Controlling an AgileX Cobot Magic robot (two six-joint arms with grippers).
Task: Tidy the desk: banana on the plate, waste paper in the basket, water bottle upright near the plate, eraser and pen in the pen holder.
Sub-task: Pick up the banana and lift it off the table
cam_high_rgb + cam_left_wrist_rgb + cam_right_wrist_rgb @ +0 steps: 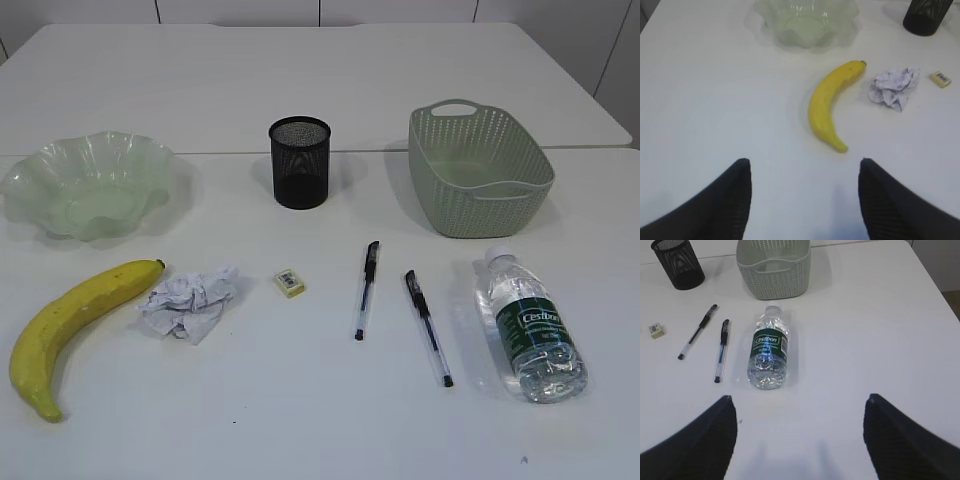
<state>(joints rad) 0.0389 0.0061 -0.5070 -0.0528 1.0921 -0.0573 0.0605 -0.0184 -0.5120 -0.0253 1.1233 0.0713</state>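
A yellow banana (75, 325) (829, 102) lies at the front left, beside crumpled waste paper (190, 300) (894, 87). The pale green wavy plate (85, 185) (807, 20) stands behind them. A small yellow eraser (289, 283) (941, 78) (656, 330), two pens (366, 290) (428, 327) (697, 331) (722, 350) and a water bottle (528, 325) (768, 349) on its side lie in a row. The black mesh pen holder (300, 162) (679, 262) and green basket (478, 170) (774, 262) stand behind. My left gripper (802, 167) and right gripper (798, 402) are open and empty above the table.
A second white table (320, 80) adjoins at the back. The table's right edge (935, 285) shows in the right wrist view. Bare white surface lies in front of the row of objects.
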